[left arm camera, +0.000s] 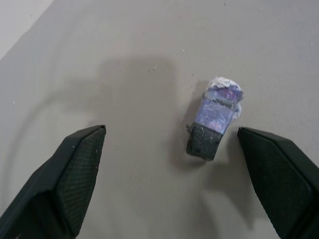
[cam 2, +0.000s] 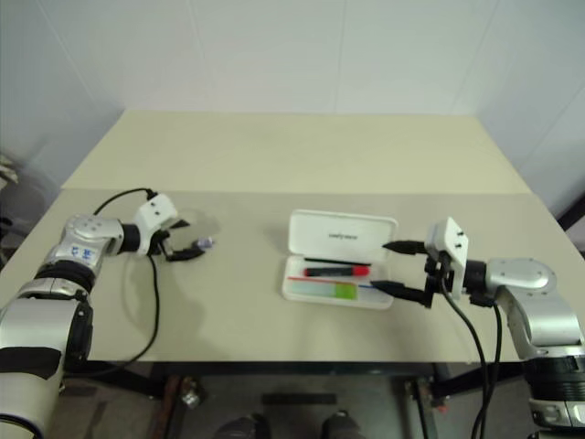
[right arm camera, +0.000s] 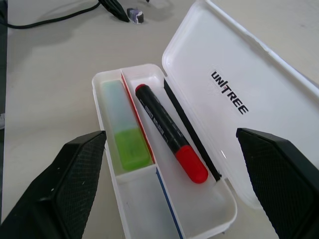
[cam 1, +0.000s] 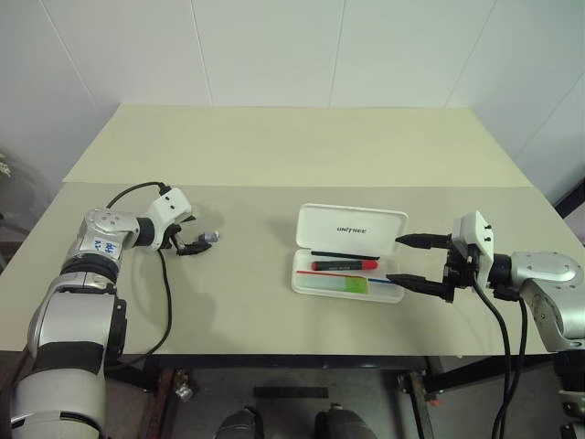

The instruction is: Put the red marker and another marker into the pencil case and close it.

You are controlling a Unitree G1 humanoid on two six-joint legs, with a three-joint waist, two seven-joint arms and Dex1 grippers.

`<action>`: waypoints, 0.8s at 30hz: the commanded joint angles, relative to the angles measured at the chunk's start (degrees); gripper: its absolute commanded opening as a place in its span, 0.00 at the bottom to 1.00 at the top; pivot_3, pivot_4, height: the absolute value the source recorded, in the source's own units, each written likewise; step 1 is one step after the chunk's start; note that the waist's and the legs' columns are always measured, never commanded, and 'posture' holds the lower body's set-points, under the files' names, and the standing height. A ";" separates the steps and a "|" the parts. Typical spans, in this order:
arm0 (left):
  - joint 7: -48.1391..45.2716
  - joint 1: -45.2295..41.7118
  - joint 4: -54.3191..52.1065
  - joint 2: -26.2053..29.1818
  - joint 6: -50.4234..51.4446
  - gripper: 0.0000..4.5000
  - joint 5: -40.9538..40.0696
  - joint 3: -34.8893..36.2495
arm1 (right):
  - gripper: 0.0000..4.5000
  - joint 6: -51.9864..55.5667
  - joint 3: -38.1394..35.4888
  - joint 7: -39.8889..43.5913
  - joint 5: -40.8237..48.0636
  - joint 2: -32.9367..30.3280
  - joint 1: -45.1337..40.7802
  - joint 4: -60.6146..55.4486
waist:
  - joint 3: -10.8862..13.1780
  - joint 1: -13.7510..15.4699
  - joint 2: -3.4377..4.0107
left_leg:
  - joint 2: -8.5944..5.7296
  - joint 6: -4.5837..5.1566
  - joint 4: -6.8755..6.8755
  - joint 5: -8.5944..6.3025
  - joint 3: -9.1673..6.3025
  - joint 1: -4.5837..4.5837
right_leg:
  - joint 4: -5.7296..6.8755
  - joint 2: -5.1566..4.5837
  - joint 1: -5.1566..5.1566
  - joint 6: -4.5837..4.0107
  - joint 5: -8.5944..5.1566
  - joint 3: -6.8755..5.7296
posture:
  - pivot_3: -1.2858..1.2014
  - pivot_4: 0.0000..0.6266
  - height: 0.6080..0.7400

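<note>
Pencil case [cam 1: 351, 251] in white plastic lies open on the pale surface [cam 1: 274, 155], a little toward the robot's right, its lid [cam 1: 353, 229] thrown flat back on the far side with dark logo text on it. Both markers rest inside the tray. Red marker [cam 1: 344, 265] lies lengthwise in the compartment nearest the hinge, and from the right wrist view its barrel looks mostly black with a red end. Another marker [cam 1: 342, 284], pale mint with a lime-green cap, sits in the narrower compartment on the near side, parted from the red one by a thin divider with a red and blue stripe. The right gripper [cam 1: 408, 261] hangs just beside the case's right-hand short end, its two black fingers [cam 1: 413, 241] spread wide and grasping nothing; one fingertip points at the lid's edge and the other at the tray's near corner, so the open case lies directly ahead of them, close to the tips though I can't tell if either touches. Well apart, over on the robot's left, the left gripper [cam 1: 189, 236] is low above the surface with its fingers [left arm camera: 75, 174] likewise released and empty. Between those tips, lying on the surface, is a small stubby object [left arm camera: 215, 119], bluish-purple with a black end and a whitish tip. A black cable [cam 1: 164, 274] loops across the surface near that arm.
</note>
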 commanded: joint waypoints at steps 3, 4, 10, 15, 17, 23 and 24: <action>-1.18 -0.72 0.36 -1.97 1.04 0.80 -0.20 0.68 | 1.00 0.12 -1.04 -0.29 0.93 0.01 -0.67 -1.26 | 0.00 0.10 0.00 | -0.01 0.05 0.11 -0.03 0.01 0.00 | 0.01 -0.03 0.04 0.05 0.02 -0.01 | 0.52 0.24 1.00; -1.49 -0.71 0.34 -2.29 0.84 0.73 -0.33 0.84 | 1.00 0.15 -1.08 -0.31 0.92 0.00 -0.63 -1.29 | 0.00 0.17 0.00 | -0.01 0.07 0.18 -0.04 0.00 -0.01 | 0.02 -0.03 0.05 0.06 0.03 -0.01 | 0.52 0.24 1.00; -2.88 -0.73 0.22 -3.57 0.39 0.27 -0.92 1.93 | 1.00 0.31 -1.50 -0.53 1.01 -0.16 0.00 -1.65 | 0.00 0.38 0.00 | -0.02 0.22 0.35 -0.12 0.00 -0.03 | 0.04 -0.06 0.10 0.18 0.11 0.02 | 0.52 0.24 1.00; -3.52 -0.96 0.03 -3.67 -0.64 0.08 -1.09 2.71 | 1.00 0.29 -2.47 -0.38 1.31 -0.84 1.19 -2.09 | 0.00 0.32 0.00 | 0.01 0.21 0.31 -0.14 0.00 -0.09 | 0.00 -0.05 0.04 0.17 0.10 0.02 | 0.52 0.24 1.00; -3.87 -1.02 -0.12 -3.46 -1.25 0.08 -1.15 2.98 | 1.00 0.25 -2.88 -0.20 1.43 -1.18 1.55 -2.14 | 0.00 0.28 0.00 | 0.01 0.21 0.31 -0.15 0.01 -0.16 | -0.02 -0.04 -0.01 0.18 0.10 0.00 | 0.52 0.24 1.00; -6.77 -1.73 -1.11 -2.76 -4.32 0.08 -2.26 3.88 | 1.00 0.09 -3.74 0.30 1.79 -2.16 2.17 -2.00 | 0.00 -0.21 0.00 | 0.00 0.29 0.37 -0.19 0.05 -0.19 | -0.06 -0.04 -0.01 0.19 0.11 0.01 | 0.52 0.24 1.00; -7.49 -2.06 -1.37 -2.68 -4.92 0.08 -2.54 4.05 | 1.00 0.08 -3.81 0.40 1.85 -2.29 2.19 -1.93 | 0.00 -0.24 0.00 | 0.00 0.29 0.37 -0.19 0.04 -0.19 | -0.05 -0.04 -0.01 0.19 0.11 0.01 | 0.52 0.24 1.00</action>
